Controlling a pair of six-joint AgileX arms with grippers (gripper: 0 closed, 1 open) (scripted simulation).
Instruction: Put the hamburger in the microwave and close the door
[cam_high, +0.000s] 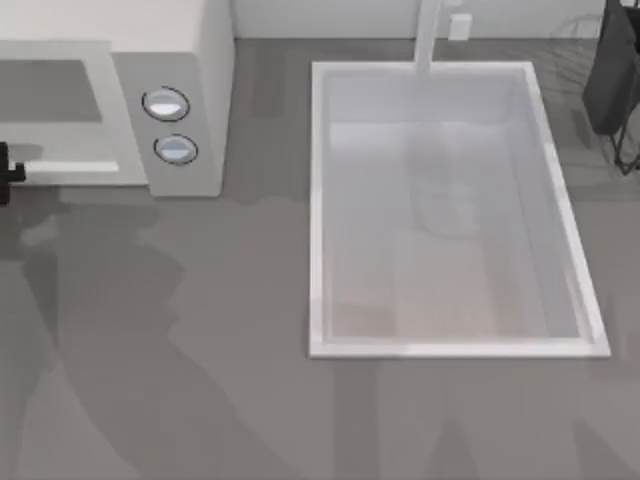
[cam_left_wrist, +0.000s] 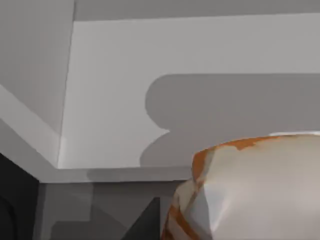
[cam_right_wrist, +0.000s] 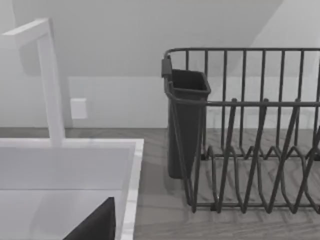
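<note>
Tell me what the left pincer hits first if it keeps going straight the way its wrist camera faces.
Probably the pale inner wall of the microwave. The hamburger sits close before the camera, with that wall behind it; depth is unclear.

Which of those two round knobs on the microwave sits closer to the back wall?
The upper knob, the one ringed in black on the microwave panel. The other knob sits just below it in the top view, nearer the table's front.

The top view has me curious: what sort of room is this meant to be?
Most likely a rendered kitchen counter: a white microwave with two knobs, a sink basin with a faucet, and a dark wire dish rack beside it.
</note>
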